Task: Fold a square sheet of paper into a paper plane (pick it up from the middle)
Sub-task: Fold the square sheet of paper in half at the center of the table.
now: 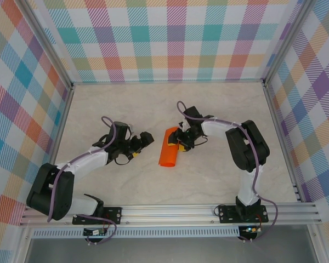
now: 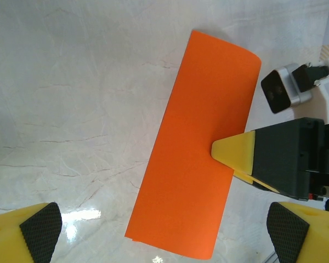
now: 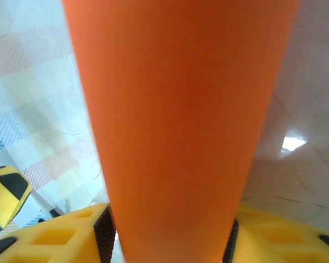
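Orange paper (image 1: 168,148) noted bent over in a loose loop on the counter (image 1: 126,107), near mid-field. It is folded to a long strip, not yet a pointed dart. In the top view its long axis runs near to far, with a slight lean to the right at the far end.

Right hand (image 2: 233,164) is set at the strip's right long edge, toward the far half. One yellow fingertip (image 2: 230,152) is seen over the edge, the other low beside it. In the right wrist view the paper passes between the two pads. The jaws are partly parted; whether the paper is pinched or let go cannot be told.

Left hand (image 1: 147,138) is held off the strip's left side, near but not touching, and aimed across at it. Its jaws are spread wide with nothing between them, and its pads (image 2: 41,227) frame the strip's near end.

The right hand is judged the nearer, already at the edge. Any further crease would be worked across the short axis, from either long edge.

Bare counter is noted on all sides of the strip. The checked walls (image 1: 175,38) and the near frame rail (image 1: 170,211) lie well apart from it, so room for moving is judged ample.
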